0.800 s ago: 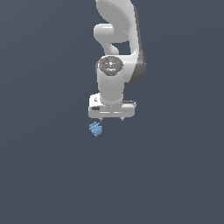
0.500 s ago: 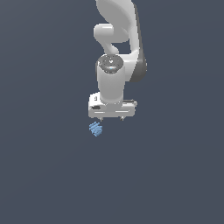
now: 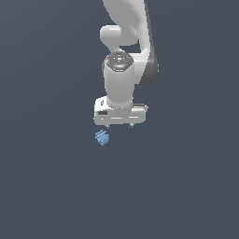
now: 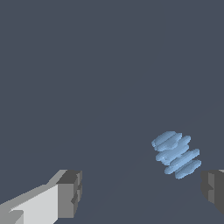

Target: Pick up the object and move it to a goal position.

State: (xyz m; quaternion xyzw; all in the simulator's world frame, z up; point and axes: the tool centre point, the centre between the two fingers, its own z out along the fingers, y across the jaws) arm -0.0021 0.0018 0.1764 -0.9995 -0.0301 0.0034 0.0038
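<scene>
Fingers [image 4: 70, 192] spread wide apart, nothing between the pads; in the wrist view one grey pad shows on a white finger body, the other pad [image 4: 213, 188] only partly in frame at the edge; the gripper [image 3: 120, 125] points straight down from the white arm [image 3: 122, 79], only short finger stubs visible under the hand in the exterior view; object [image 4: 176, 154] is a small light-blue ribbed lump, thin fins stacked and tilted; it lies on the dark grey floor [image 3: 56, 186], not touching either finger; in the wrist view it sits ahead of the finger line, much nearer the cropped finger than the other one, not centred in the gap; in the exterior view the object [image 3: 102, 137] is below the fingertips and off toward the exterior view's left, just outside the stub on that side; clear gap between fingertips and object; fingers hover above the floor, no contact visible; floor plain and uniform.
</scene>
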